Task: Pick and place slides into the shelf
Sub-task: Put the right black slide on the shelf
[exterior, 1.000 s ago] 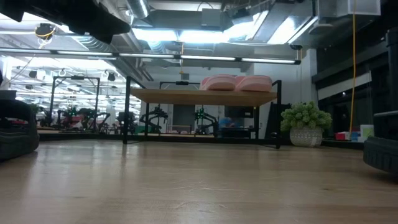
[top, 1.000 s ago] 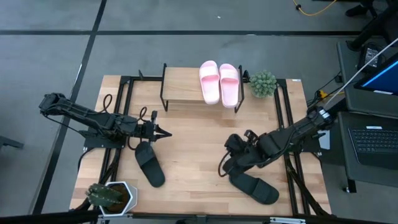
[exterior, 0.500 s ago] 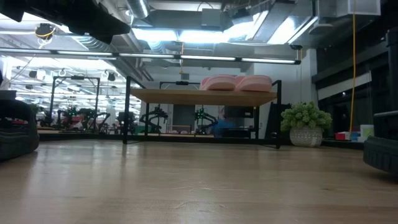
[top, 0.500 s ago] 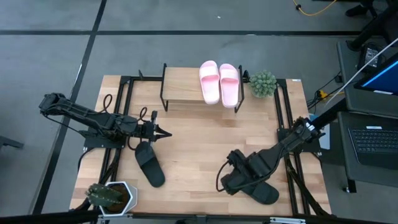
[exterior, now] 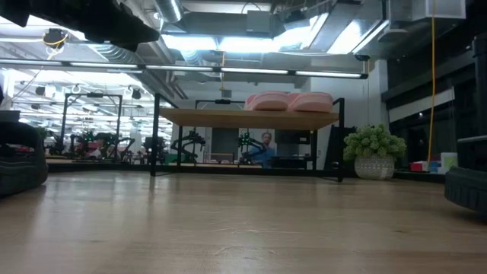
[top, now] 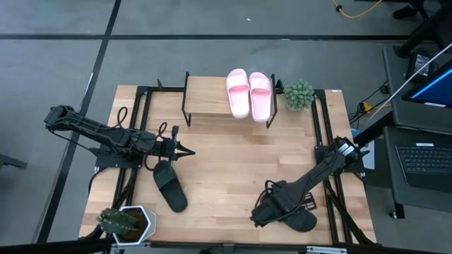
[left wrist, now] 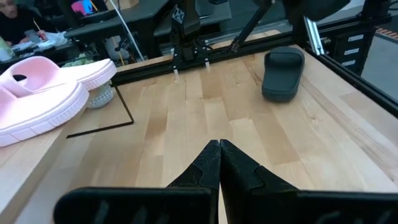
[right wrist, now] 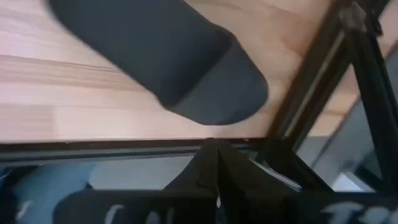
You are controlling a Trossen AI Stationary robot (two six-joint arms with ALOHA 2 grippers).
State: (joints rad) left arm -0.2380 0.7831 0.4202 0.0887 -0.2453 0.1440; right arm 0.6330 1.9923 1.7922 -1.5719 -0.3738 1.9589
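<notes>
Two pale pink slides (top: 248,94) lie side by side on the right end of the shelf's (top: 208,99) wood top. One black slide (top: 170,185) lies sole-down on the table, just near of my left gripper (top: 189,150), which is shut and hovers still. The other black slide (top: 298,218) lies by the near right edge. My right arm slants low across it, with its gripper (top: 258,217) at its left end. In the right wrist view the shut fingertips (right wrist: 210,148) stand just short of this slide's rounded end (right wrist: 211,102), over the table's edge.
A small green plant (top: 299,94) stands right of the shelf, and a potted plant (top: 124,221) sits at the near left corner. Black frame rails (top: 326,127) run along both table sides. Bare wood lies between the two black slides. A person (exterior: 265,144) shows far behind the shelf.
My right gripper has swung from right of the table's middle toward the near edge and dropped low over the right black slide, its fingers staying shut. That slide has not moved. A person has come into sight behind the shelf in the low view.
</notes>
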